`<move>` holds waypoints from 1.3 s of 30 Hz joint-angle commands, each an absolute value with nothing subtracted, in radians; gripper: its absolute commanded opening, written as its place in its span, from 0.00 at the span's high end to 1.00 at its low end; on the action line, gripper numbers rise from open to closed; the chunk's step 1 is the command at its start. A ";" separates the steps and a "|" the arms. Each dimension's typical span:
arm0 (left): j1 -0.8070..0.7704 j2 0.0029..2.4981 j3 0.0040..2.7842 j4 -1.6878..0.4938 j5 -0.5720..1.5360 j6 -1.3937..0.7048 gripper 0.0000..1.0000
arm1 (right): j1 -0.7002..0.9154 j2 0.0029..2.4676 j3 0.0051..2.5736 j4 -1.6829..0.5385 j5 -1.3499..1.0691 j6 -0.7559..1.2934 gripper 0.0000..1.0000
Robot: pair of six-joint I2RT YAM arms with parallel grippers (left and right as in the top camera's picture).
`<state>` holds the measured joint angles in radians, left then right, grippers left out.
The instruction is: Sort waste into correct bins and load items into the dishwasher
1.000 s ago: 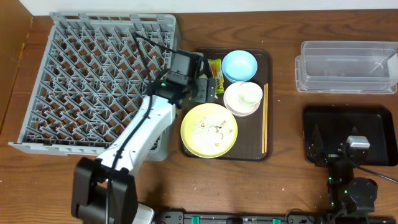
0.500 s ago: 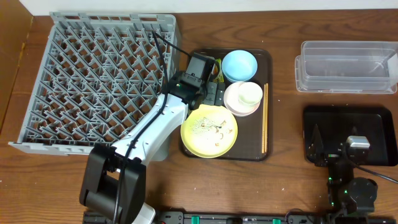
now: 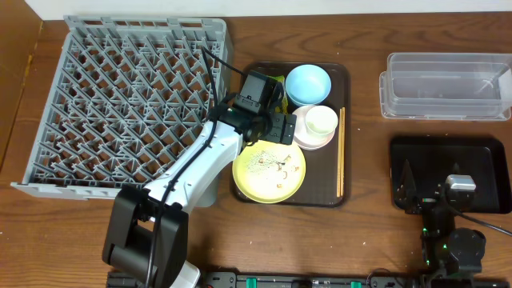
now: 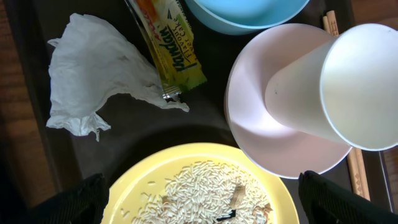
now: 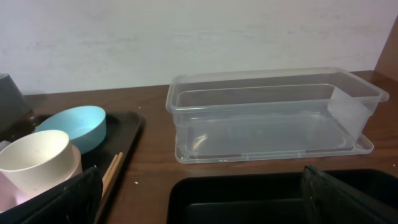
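- While the left tool (image 3: 278, 128) hangs over the brown tray (image 3: 328, 172), its jaws are wide apart and hold nothing.
- The tissue (image 4: 99, 74) lies on the brown tray, off to the tool's side that faces the rack (image 3: 120, 104).
- The wrapper (image 4: 171, 46) lies just beside the tissue and touches it. Its long side runs from the blue bowl (image 4: 249, 9) toward the plate (image 4: 140, 183).
- Rice (image 4: 199, 183) sits on the plate, right under the tool.
- The cup (image 4: 348, 81) sits in the pink bowl (image 4: 273, 143), and the chopsticks (image 3: 342, 152) lie past it along the brown tray's far edge.
- The right tool (image 5: 202, 205) is wide open too and holds nothing. It sits low over the black tray (image 3: 480, 148), with the tub (image 3: 444, 76) just behind, well apart from the waste.
- I think the left arm should take the tissue, since it is much nearer. It would need to slide toward the rack side, then come down.
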<state>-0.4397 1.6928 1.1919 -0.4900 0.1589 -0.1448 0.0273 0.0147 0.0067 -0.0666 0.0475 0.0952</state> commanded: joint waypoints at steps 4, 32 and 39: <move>-0.442 1.695 1.214 -0.499 0.199 -0.143 0.02 | 0.020 0.014 0.006 -0.071 0.047 0.099 0.01; -0.442 1.693 1.353 -0.583 0.007 -0.001 0.02 | 0.020 0.014 0.006 -0.071 0.047 0.099 0.01; -0.442 1.693 1.352 -0.528 0.017 -0.053 0.02 | 0.020 0.014 0.006 -0.071 0.047 0.099 0.01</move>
<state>-0.4397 1.6928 1.3323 -0.5373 0.0227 -0.0299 0.0273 0.0147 0.0067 -0.0666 0.0475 0.0952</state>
